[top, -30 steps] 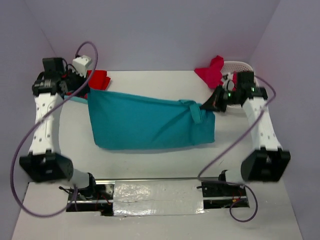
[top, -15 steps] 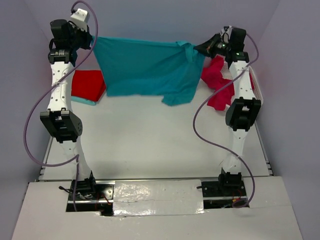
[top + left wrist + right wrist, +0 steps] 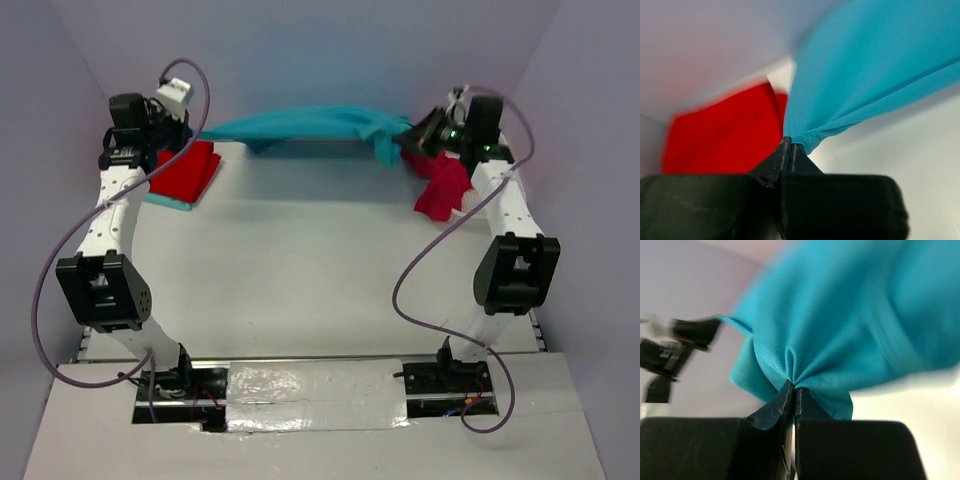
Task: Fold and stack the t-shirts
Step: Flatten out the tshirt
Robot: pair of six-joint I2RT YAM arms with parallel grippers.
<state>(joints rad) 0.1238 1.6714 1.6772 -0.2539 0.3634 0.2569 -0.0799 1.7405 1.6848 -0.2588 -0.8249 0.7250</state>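
Overhead, a teal t-shirt (image 3: 310,125) hangs stretched above the table (image 3: 300,260) at its far edge, with the left gripper (image 3: 192,135) and right gripper (image 3: 407,142) each clamped on one end. Lowering both together, cloth taut and clear of the folded red t-shirt (image 3: 185,172), seems best. The wrist views show the pinched bunches closest, though blur may hide which hem is held.

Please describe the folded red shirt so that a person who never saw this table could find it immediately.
Look at the far left corner of the white table, beside the left gripper. The red t-shirt lies there flat, on a teal layer. Unlike the teal t-shirt held up in the air and the crumpled pinkish-red t-shirt on the right, it is neat.
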